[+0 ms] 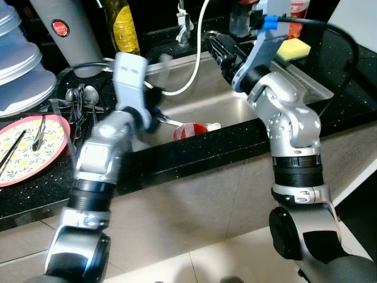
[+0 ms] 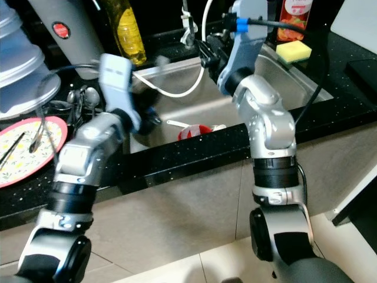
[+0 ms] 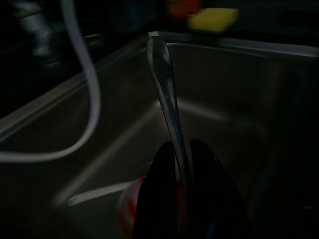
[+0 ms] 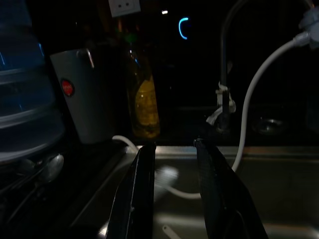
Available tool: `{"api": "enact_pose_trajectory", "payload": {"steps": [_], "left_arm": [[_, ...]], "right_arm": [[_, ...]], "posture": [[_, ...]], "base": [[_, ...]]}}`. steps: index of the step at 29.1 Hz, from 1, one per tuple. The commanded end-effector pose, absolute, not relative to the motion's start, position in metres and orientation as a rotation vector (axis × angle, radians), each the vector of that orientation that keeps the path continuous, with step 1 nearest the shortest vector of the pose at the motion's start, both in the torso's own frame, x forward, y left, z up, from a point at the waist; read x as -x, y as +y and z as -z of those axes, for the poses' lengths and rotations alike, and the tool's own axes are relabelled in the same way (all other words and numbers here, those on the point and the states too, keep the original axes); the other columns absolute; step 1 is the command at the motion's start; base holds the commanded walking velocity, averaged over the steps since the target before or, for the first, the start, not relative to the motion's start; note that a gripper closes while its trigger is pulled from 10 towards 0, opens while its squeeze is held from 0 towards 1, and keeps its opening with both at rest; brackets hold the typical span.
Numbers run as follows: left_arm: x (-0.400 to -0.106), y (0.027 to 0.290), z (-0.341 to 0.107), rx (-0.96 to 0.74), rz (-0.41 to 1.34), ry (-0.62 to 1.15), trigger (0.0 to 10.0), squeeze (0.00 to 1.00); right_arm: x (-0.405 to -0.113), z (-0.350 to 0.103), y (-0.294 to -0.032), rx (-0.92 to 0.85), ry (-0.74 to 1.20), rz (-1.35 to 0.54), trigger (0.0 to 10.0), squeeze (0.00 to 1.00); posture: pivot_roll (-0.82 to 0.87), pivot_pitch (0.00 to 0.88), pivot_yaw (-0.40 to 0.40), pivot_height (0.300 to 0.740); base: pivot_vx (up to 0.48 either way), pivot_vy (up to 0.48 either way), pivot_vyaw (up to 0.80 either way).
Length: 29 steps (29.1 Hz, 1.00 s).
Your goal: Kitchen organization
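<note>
My left gripper (image 1: 154, 112) hangs over the left part of the steel sink (image 1: 247, 103), shut on a metal spoon (image 3: 163, 79) that sticks out past the fingertips (image 3: 199, 154) toward the far side of the basin. A red cup (image 1: 191, 131) lies on the sink floor just below it, with a white utensil (image 2: 174, 124) beside it. My right gripper (image 4: 174, 145) is open and holds nothing. It hovers above the back of the sink near the tap (image 1: 184, 26).
A white hose (image 1: 194, 68) loops across the sink. On the left counter are a floral plate (image 1: 50, 144) with utensils, a heap of cutlery (image 1: 82, 97), a grey jug (image 1: 66, 29) and an oil bottle (image 1: 125, 26). A yellow sponge (image 1: 293, 50) sits at the back right.
</note>
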<state>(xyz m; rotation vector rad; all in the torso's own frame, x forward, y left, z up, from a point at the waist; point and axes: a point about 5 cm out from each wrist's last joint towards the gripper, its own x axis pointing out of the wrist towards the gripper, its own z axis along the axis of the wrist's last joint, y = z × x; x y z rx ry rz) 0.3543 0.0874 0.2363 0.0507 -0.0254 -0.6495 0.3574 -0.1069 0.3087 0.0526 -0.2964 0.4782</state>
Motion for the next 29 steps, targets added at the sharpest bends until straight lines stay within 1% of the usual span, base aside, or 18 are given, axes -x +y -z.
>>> {"api": "enact_pose_trajectory", "payload": {"steps": [1,3,6,7,8,9,10,11,12,13,14,20,24,25,26,27,28,29], "left_arm": [[-0.357,0.091,-0.235,-0.055,0.664,-0.017,10.0,0.00],[-0.375,0.084,-0.234,-0.032,0.670,0.047,10.0,0.00],[-0.383,0.080,-0.231,-0.025,0.656,0.084,10.0,0.00],[-0.387,0.073,-0.225,-0.041,0.659,0.116,10.0,0.15],[-0.387,0.073,-0.225,-0.041,0.659,0.116,10.0,0.15],[-0.388,0.070,-0.222,-0.049,0.672,0.128,10.0,0.31],[-0.389,0.067,-0.220,-0.059,0.681,0.139,10.0,0.41],[-0.389,0.067,-0.220,-0.059,0.681,0.139,10.0,0.41],[-0.389,0.064,-0.216,-0.075,0.693,0.153,10.0,0.68],[-0.389,0.064,-0.216,-0.075,0.693,0.153,10.0,0.68],[-0.390,0.064,-0.215,-0.086,0.691,0.154,10.0,1.00],[-0.391,0.071,-0.218,-0.067,0.665,0.134,10.0,1.00],[-0.395,0.091,-0.237,-0.031,0.582,0.027,10.0,1.00],[-0.395,0.098,-0.242,-0.028,0.550,-0.005,10.0,0.00],[-0.395,0.098,-0.242,-0.028,0.550,-0.005,10.0,0.00],[-0.394,0.105,-0.247,-0.037,0.512,-0.031,10.0,0.00],[-0.392,0.118,-0.251,-0.057,0.442,-0.054,10.0,0.00],[-0.392,0.118,-0.251,-0.057,0.442,-0.054,10.0,0.00]], "right_arm": [[-0.355,-0.308,-0.101,-0.039,-0.302,-0.494,10.0,0.00],[-0.357,-0.306,-0.105,-0.037,-0.291,-0.477,10.0,0.00],[-0.357,-0.306,-0.104,-0.037,-0.290,-0.477,10.0,0.00],[-0.357,-0.305,-0.102,-0.040,-0.268,-0.495,10.0,0.00],[-0.357,-0.305,-0.102,-0.040,-0.268,-0.495,10.0,0.00],[-0.356,-0.304,-0.100,-0.037,-0.255,-0.512,10.0,0.00],[-0.356,-0.303,-0.097,-0.029,-0.238,-0.541,10.0,0.00],[-0.356,-0.303,-0.097,-0.029,-0.238,-0.541,10.0,0.00],[-0.353,-0.300,-0.093,-0.025,-0.216,-0.591,10.0,0.00],[-0.353,-0.300,-0.093,-0.025,-0.216,-0.591,10.0,0.00],[-0.352,-0.299,-0.091,-0.025,-0.210,-0.612,10.0,0.00],[-0.351,-0.301,-0.089,-0.041,-0.214,-0.628,10.0,0.00],[-0.351,-0.302,-0.088,-0.050,-0.217,-0.627,10.0,0.00],[-0.352,-0.302,-0.088,-0.052,-0.217,-0.628,10.0,0.00],[-0.352,-0.302,-0.088,-0.052,-0.217,-0.628,10.0,0.00],[-0.352,-0.303,-0.088,-0.054,-0.219,-0.629,10.0,0.00],[-0.352,-0.303,-0.087,-0.059,-0.221,-0.633,10.0,0.00],[-0.352,-0.303,-0.087,-0.059,-0.221,-0.633,10.0,0.00]], "posture": [[-0.11,0.000,0.135,0.740],[-0.11,0.000,0.136,0.740],[-0.11,0.000,0.136,0.740],[-0.11,0.000,0.135,0.740],[-0.11,0.000,0.135,0.740],[-0.12,0.000,0.133,0.740],[-0.12,0.000,0.131,0.740],[-0.12,0.000,0.131,0.740],[-0.12,0.000,0.129,0.740],[-0.12,0.000,0.129,0.740],[-0.12,0.000,0.129,0.740],[-0.11,0.003,0.124,0.740],[-0.09,0.003,0.120,0.740],[-0.09,0.004,0.118,0.740],[-0.09,0.004,0.118,0.740],[-0.08,0.004,0.114,0.740],[-0.07,0.005,0.111,0.740],[-0.07,0.005,0.111,0.740]], "base": [[0.000,0.000,0.00],[0.000,0.000,0.00],[0.000,0.000,0.00],[0.000,0.000,0.00],[0.000,0.000,0.00],[0.000,0.000,0.00],[0.000,0.000,0.00],[0.000,0.000,0.00],[0.000,0.000,0.00],[0.000,0.000,0.00],[0.000,0.000,0.00],[0.000,0.000,0.00],[0.000,0.000,0.00],[0.000,0.000,0.00],[0.000,0.000,0.00],[0.000,0.000,0.00],[0.000,0.000,0.00],[0.000,0.000,0.00]]}}
